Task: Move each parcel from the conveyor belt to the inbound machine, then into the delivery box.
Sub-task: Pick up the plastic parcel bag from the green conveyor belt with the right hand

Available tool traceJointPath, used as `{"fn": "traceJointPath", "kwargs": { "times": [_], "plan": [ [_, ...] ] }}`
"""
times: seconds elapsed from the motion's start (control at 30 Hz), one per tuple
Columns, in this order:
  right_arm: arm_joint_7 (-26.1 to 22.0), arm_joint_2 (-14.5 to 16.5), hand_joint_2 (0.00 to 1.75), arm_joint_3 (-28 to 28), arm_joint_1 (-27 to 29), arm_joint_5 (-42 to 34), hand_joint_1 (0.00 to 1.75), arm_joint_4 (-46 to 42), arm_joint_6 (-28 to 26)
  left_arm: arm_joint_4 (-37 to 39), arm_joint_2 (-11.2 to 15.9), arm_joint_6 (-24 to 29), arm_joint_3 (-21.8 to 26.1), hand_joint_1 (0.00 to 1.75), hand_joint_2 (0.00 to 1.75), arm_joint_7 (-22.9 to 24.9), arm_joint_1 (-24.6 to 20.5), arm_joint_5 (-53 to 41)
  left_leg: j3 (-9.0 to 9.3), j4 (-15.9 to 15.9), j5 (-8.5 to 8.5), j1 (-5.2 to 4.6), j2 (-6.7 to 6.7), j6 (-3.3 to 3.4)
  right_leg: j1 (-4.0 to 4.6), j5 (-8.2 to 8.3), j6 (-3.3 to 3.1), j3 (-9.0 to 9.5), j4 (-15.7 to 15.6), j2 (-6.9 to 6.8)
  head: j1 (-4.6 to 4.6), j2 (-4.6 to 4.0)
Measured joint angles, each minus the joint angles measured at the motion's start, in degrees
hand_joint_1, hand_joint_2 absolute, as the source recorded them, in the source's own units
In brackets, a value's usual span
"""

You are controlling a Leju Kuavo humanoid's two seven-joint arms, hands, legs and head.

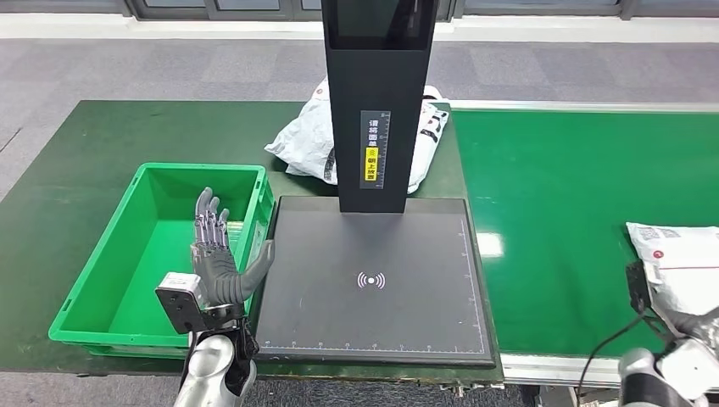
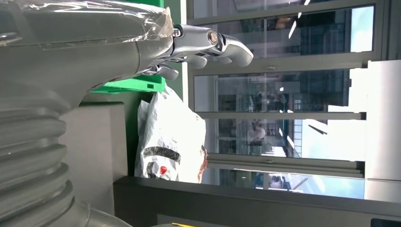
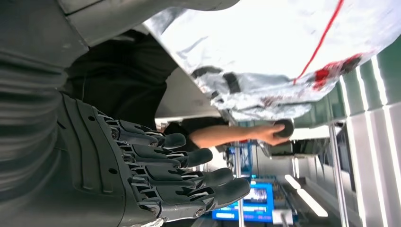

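Observation:
A white parcel [image 1: 678, 263] with a printed label lies on the green conveyor belt [image 1: 576, 212] at the far right. My right hand [image 3: 156, 179] is at that parcel's near edge with its fingers [image 3: 189, 156] stretched out straight, apart from the parcel [image 3: 283, 56] and holding nothing. The inbound machine is a black scanning platform [image 1: 373, 280] with a black post [image 1: 377, 102]. A second white parcel [image 1: 305, 140] lies behind the post. My left hand [image 1: 216, 254] is raised and open, fingers spread, above the right rim of the green delivery box [image 1: 127, 254].
The green box stands on a dark green table [image 1: 59, 170] left of the platform. A black cable [image 1: 610, 339] runs near my right wrist at the belt's front edge. A person's arm [image 3: 236, 135] shows far off in the right wrist view.

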Motion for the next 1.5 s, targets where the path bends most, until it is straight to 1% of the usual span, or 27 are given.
{"fn": "traceJointPath", "kwargs": {
  "times": [0.17,0.33,0.63,0.8,0.9,1.17,1.37,1.5],
  "plan": [
    [2.2,-0.34,1.75,4.49,-3.0,0.0,0.0,4.06,-0.01,0.07,-0.02,0.69,0.0,0.0,1.75,0.0,0.0,-0.03,0.01,0.0,0.02,0.0,-0.05,-0.01,0.0,0.01,0.0,0.0,0.0,-0.02,-0.01,0.0],
    [3.7,-0.58,1.75,6.81,-4.02,0.0,0.0,6.28,-0.02,0.04,-0.02,1.28,0.0,0.0,1.75,0.0,0.02,-0.13,-0.01,0.0,0.02,0.0,-0.11,-0.01,0.0,0.01,0.01,0.0,0.0,-0.05,-0.01,0.0],
    [7.77,-2.2,1.75,7.39,-2.72,0.0,0.0,9.15,-0.02,-0.76,-0.02,2.17,0.0,0.0,1.75,0.0,0.13,-0.41,-0.05,0.0,0.0,0.0,-0.16,0.01,0.0,0.0,0.03,-0.02,-0.01,-0.09,-0.01,0.01],
    [11.51,-3.59,1.75,7.4,-2.91,0.0,0.0,13.75,-0.02,-1.3,-0.02,2.21,0.09,0.0,1.75,0.0,0.23,-0.55,-0.05,0.0,0.01,0.0,-0.21,0.01,0.0,0.0,0.03,0.01,0.0,-0.16,0.0,0.0],
    [12.34,-4.31,1.75,7.4,-3.01,0.0,0.0,16.27,-0.02,-1.6,-0.02,2.2,0.29,0.0,1.75,0.0,0.31,-0.63,-0.06,0.0,0.01,0.0,-0.23,0.01,0.0,0.0,0.03,0.01,0.0,-0.18,-0.01,0.0],
    [12.44,-5.72,1.75,7.4,-3.44,-0.05,0.0,20.05,1.22,-2.69,-0.02,2.23,0.55,0.0,1.75,0.0,0.5,-0.85,-0.07,0.0,0.01,0.0,-0.23,0.01,0.0,0.0,0.03,0.01,0.0,-0.18,-0.01,-0.01],
    [9.89,-5.88,1.75,7.39,-3.86,-0.63,0.0,21.25,5.11,-3.02,-0.02,2.24,0.97,0.0,1.75,0.0,0.62,-0.96,-0.07,0.0,0.01,0.0,-0.23,0.01,0.0,0.0,0.03,0.0,0.0,-0.18,-0.01,0.0],
    [6.47,-5.87,1.75,7.18,-4.2,-2.35,0.0,21.68,8.09,-3.16,-0.02,1.96,1.22,0.0,1.75,0.0,0.68,-1.23,-0.06,0.0,0.01,0.0,-0.21,0.01,0.0,0.0,0.03,0.01,0.0,-0.17,-0.01,0.01]
  ]
}}
